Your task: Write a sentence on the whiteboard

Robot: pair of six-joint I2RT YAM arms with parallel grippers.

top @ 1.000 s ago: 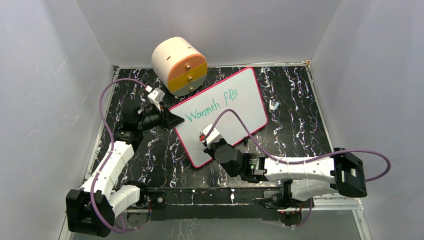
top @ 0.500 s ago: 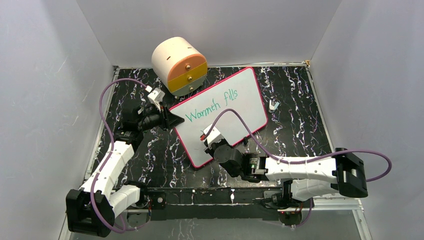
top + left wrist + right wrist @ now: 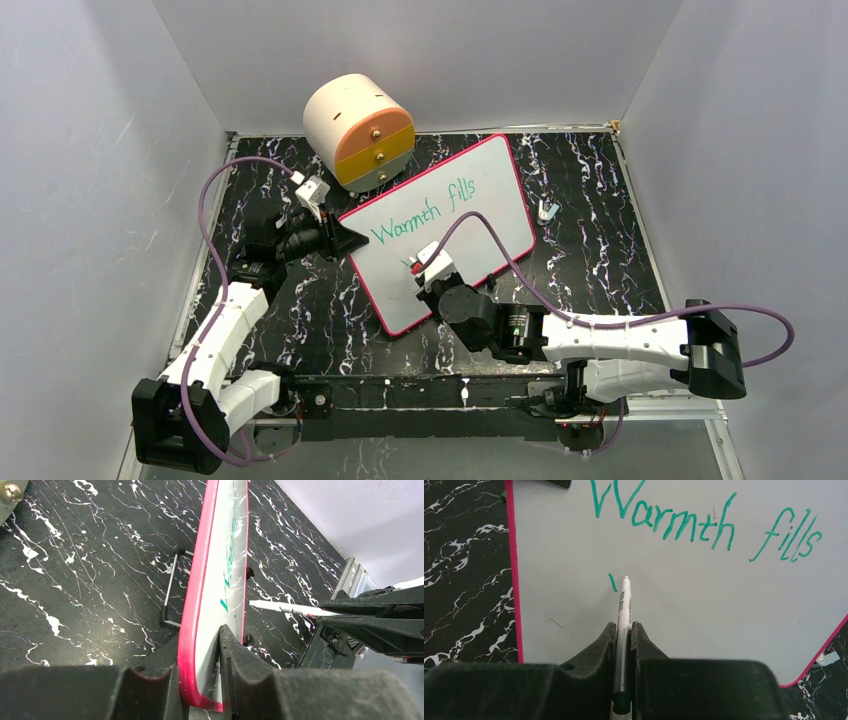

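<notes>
Right gripper (image 3: 623, 627), nearest the bases: jaws pinched tight on a white marker (image 3: 624, 602), barrel running straight out toward 12 o'clock in the wrist view.
- A short green stroke (image 3: 612, 582) sits just at 9 o'clock of the tip, probably the first mark of a second line. From the side the tip looks at the surface or a hair off; cannot tell which.
- The whiteboard (image 3: 500, 215) is propped up at a tilt on the black marbled table (image 3: 600, 250), long axis from 8 to 2 o'clock in the top view. Bare board for the remaining words lies toward 3 o'clock of the tip, so the next strokes likely run that way, parallel to the line above.
- The sentence (image 3: 664, 525) reads "Warmth fills" at 12 to 1 o'clock of the tip; the rest is not yet written.
- Left gripper (image 3: 200, 640): narrow, clamped on the board's red rim at its 9 o'clock corner, steadying it. The right arm is the nearer one to the writing.
- Far off at 11 o'clock stands the drawer unit (image 3: 360, 130), cream and orange; drawers closed, contents unseen.
</notes>
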